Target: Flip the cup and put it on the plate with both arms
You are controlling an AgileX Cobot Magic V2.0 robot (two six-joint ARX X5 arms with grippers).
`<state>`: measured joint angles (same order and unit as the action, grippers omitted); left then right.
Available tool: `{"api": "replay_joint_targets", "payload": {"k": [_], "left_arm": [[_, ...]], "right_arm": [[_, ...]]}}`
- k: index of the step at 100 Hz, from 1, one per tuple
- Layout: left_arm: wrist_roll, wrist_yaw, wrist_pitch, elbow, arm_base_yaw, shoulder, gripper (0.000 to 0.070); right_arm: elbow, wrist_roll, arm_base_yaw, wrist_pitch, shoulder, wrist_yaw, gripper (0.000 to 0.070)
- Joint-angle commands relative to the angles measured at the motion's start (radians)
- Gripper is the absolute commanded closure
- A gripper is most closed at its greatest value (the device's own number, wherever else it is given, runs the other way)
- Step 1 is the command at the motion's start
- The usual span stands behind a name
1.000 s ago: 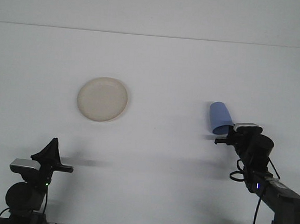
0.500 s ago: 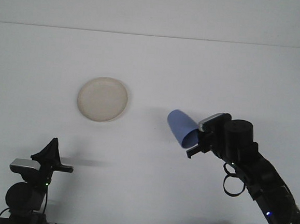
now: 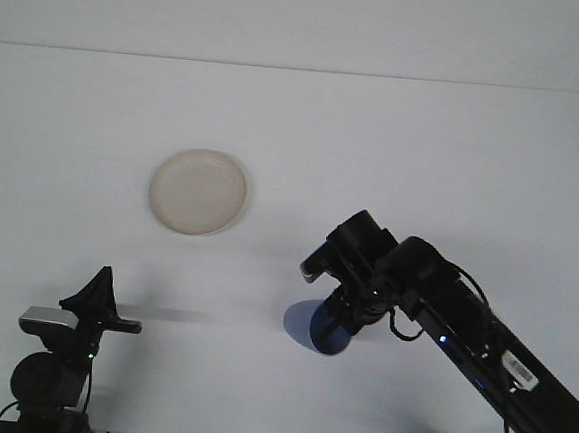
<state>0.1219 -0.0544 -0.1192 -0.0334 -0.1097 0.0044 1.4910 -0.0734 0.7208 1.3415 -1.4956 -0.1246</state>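
A cream round plate (image 3: 199, 191) lies on the white table, left of centre. The blue cup (image 3: 309, 329) is near the middle of the table, right and in front of the plate, partly hidden under the wrist. My right gripper (image 3: 333, 322) points downward and is shut on the cup. I cannot tell whether the cup touches the table. My left gripper (image 3: 100, 300) rests at the bottom left, in front of the plate and well apart from the cup.
The right arm (image 3: 461, 325) stretches diagonally from the bottom right corner to the table's middle. The table's back edge (image 3: 301, 68) meets a pale wall.
The right arm has swung the blue cup from the right side leftward and up, to the table's middle, turning it over on the way. The left arm has stayed still.
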Motion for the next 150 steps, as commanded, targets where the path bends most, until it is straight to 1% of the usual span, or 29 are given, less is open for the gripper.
{"api": "replay_joint_targets", "payload": {"k": [1,18,43,56,67,88,107,124,128,131,144,147,150], "left_arm": [[0.003,0.002,-0.011,0.019,-0.002,-0.001,0.0688],[0.003,0.002,-0.011,0.019,-0.002,-0.001,0.0688],[0.003,0.002,-0.011,0.019,-0.002,-0.001,0.0688],[0.003,0.002,-0.011,0.019,-0.002,-0.001,0.0688],[0.003,0.002,-0.011,0.019,-0.002,-0.001,0.0688],[0.003,0.002,-0.011,0.019,-0.002,-0.001,0.0688],[0.003,0.002,-0.011,0.019,-0.002,-0.001,0.0688],[0.003,0.002,-0.011,0.019,-0.002,-0.001,0.0688],[0.003,0.002,-0.011,0.019,-0.002,-0.001,0.0688],[0.003,0.002,-0.011,0.019,-0.002,-0.001,0.0688],[0.003,0.002,-0.011,0.019,-0.002,-0.001,0.0688],[0.003,0.002,-0.011,0.019,-0.002,-0.001,0.0688],[0.003,0.002,-0.011,0.019,-0.002,-0.001,0.0688]], "right_arm": [[0.027,-0.008,0.027,0.026,-0.050,-0.002,0.0700],[0.027,-0.009,0.066,0.027,-0.111,0.008,0.0700],[0.027,0.021,0.070,0.028,-0.129,0.124,0.0700],[0.027,0.020,0.047,0.029,-0.129,0.131,0.0700],[0.027,0.017,0.022,0.029,-0.131,0.155,0.0700],[0.027,-0.006,-0.036,0.029,-0.154,0.154,0.0700],[0.027,-0.025,-0.042,0.030,-0.201,0.150,0.0700],[0.027,-0.026,-0.040,0.030,-0.228,0.151,0.0698],[0.027,-0.029,-0.040,0.030,-0.228,0.151,0.0675],[0.027,-0.029,-0.040,0.030,-0.228,0.151,0.0645],[0.027,-0.027,-0.040,0.030,-0.228,0.150,0.0445],[0.027,-0.027,-0.040,0.030,-0.228,0.151,0.0421],[0.027,-0.027,-0.040,0.030,-0.228,0.151,0.0416]]}}
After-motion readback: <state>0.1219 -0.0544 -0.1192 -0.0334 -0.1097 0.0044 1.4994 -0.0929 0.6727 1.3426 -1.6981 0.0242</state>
